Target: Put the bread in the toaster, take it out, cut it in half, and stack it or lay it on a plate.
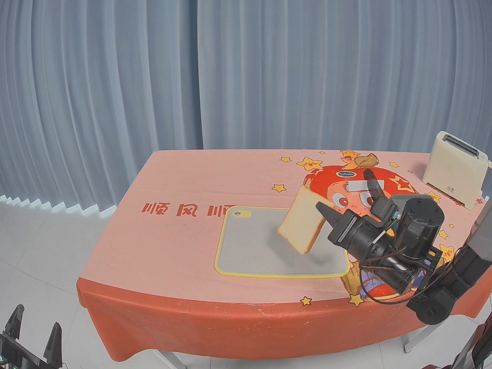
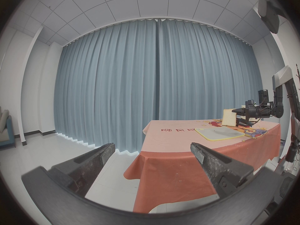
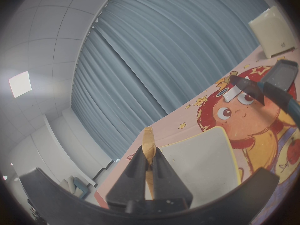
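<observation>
A slice of bread [image 1: 305,220] hangs tilted over the grey cutting board [image 1: 256,247], one corner near the board's surface. My right gripper [image 1: 323,208] is shut on the slice's right edge. In the right wrist view the bread [image 3: 148,139] stands edge-on between the two fingers of the right gripper [image 3: 149,155], above the board [image 3: 200,160]. The cream toaster [image 1: 456,169] stands at the table's far right corner. My left gripper [image 1: 33,334] is open and holds nothing, low and to the left of the table, off its front corner. From there the bread [image 2: 229,117] shows far off.
The table [image 1: 179,262] has an orange-pink cloth with a cartoon print. A dark pointed tool that looks like a knife [image 1: 374,183] sits behind the right gripper, near a small white patch [image 1: 359,185]. A blue curtain hangs behind, with bare floor to the left.
</observation>
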